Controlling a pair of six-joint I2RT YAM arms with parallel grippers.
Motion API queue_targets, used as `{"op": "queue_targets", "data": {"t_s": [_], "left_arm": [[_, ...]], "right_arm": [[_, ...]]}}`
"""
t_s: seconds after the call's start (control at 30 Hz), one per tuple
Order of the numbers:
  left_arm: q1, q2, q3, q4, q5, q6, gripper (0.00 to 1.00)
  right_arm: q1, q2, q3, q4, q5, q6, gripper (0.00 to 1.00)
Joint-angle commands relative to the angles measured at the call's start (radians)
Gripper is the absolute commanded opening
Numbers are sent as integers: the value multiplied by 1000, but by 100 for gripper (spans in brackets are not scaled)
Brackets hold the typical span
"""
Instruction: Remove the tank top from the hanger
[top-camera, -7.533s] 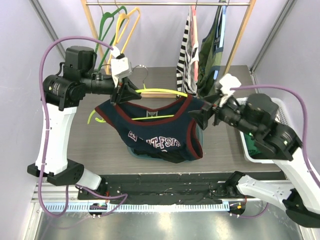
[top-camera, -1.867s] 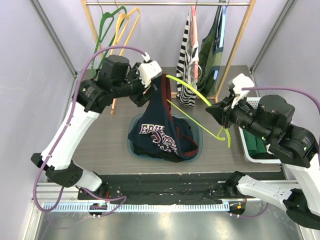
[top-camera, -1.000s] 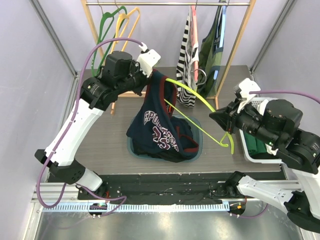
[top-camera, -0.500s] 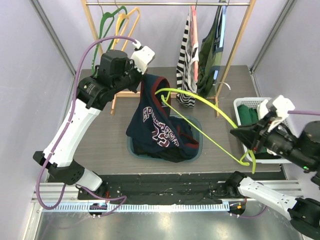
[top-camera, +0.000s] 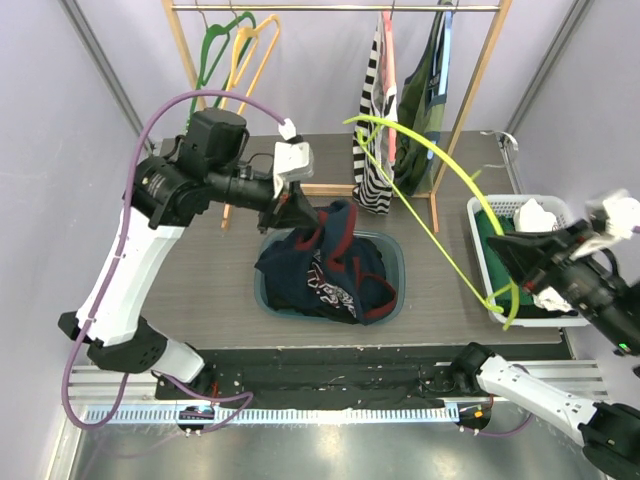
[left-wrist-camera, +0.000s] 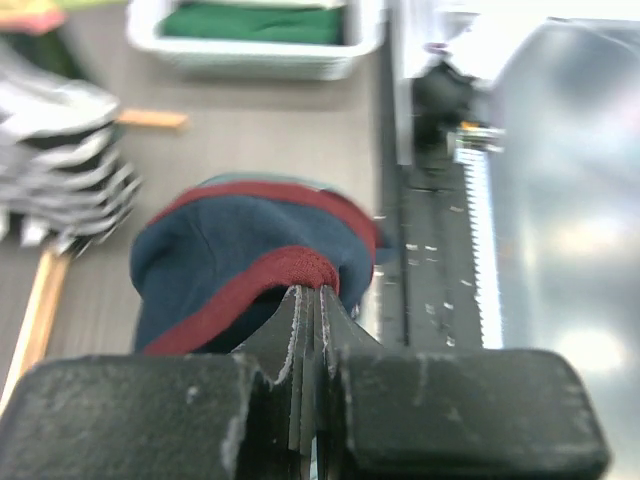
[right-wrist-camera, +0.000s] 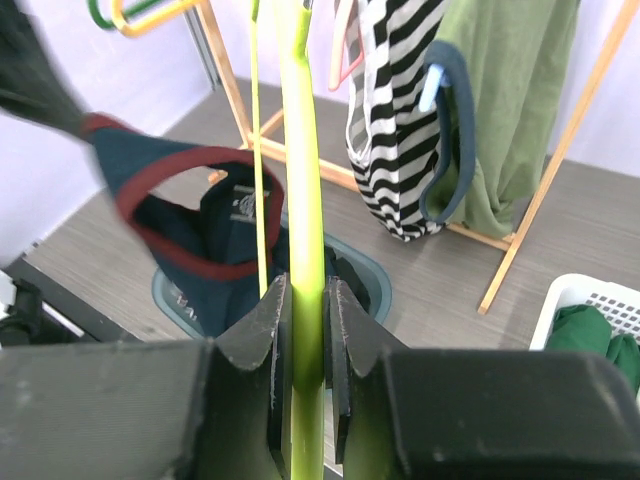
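The navy tank top (top-camera: 322, 272) with red trim lies bunched in a teal basin (top-camera: 396, 255). My left gripper (top-camera: 312, 222) is shut on its red-edged strap just above the pile. The left wrist view shows the strap fold (left-wrist-camera: 250, 255) pinched at the closed tips of the left gripper (left-wrist-camera: 312, 293). The yellow-green hanger (top-camera: 462, 172) is clear of the tank top, up in the air to the right. My right gripper (top-camera: 512, 262) is shut on it near its lower end. In the right wrist view the hanger (right-wrist-camera: 303, 150) runs up from the right gripper (right-wrist-camera: 308, 292), with the tank top (right-wrist-camera: 195, 205) beyond it.
A wooden rack (top-camera: 470, 90) at the back holds green and yellow hangers (top-camera: 235, 45), a striped top (top-camera: 375, 110) and a green garment (top-camera: 425, 80). A white basket (top-camera: 476, 228) with green cloth stands at the right edge.
The right gripper drew the hanger out of the tank top, rightward and up. The left gripper came down with the tank top, which now rests in the basin.
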Motion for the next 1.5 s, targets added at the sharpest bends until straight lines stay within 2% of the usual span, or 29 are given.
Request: {"op": "queue_targets", "data": {"t_s": [0.0, 0.07, 0.17, 0.23, 0.27, 0.3, 0.37, 0.5, 0.77, 1.0, 1.07, 1.1, 1.17, 1.2, 1.4, 1.47], "left_arm": [[-4, -34, -5, -126, 223, 115, 0], [-13, -42, -90, -127, 219, 152, 0], [-65, -52, -273, -54, 87, 175, 0], [-114, -53, -366, 27, -135, 158, 0], [-127, -51, -475, 137, -218, 110, 0], [-142, -42, -518, 196, -390, 86, 0], [-168, -27, -618, 331, -508, 48, 0], [-173, 12, -705, 425, -533, 46, 0], [-231, 84, -934, 633, -743, 56, 0], [-289, 217, -1040, 689, -849, 43, 0], [-295, 237, -1043, 683, -861, 42, 6], [-297, 237, -1037, 667, -869, 42, 20], [-297, 228, -999, 644, -890, 37, 37], [-297, 205, -984, 614, -909, 34, 49], [-312, 81, -806, 482, -970, -73, 72], [-328, 58, -743, 414, -973, -72, 74]], "right_arm": [[2, 86, -26, 145, 19, -6, 1], [2, 111, -26, 165, 10, -4, 1], [2, 138, -34, 184, -8, 5, 1], [2, 147, -40, 198, -11, 11, 1], [2, 154, -47, 202, -13, 13, 1], [2, 155, -50, 208, -13, 17, 1], [2, 158, -60, 218, -16, 19, 1], [2, 164, -54, 221, -11, 26, 1], [2, 197, -1, 195, -13, 19, 1], [2, 243, 35, 170, -8, 10, 1], [2, 267, 58, 167, -4, 7, 1], [2, 275, 74, 164, -2, 7, 1], [2, 301, 92, 161, -2, -1, 1], [2, 310, 109, 155, 7, -6, 1], [2, 405, 192, 138, 5, -6, 1], [2, 445, 231, 130, -4, 10, 1]]}}
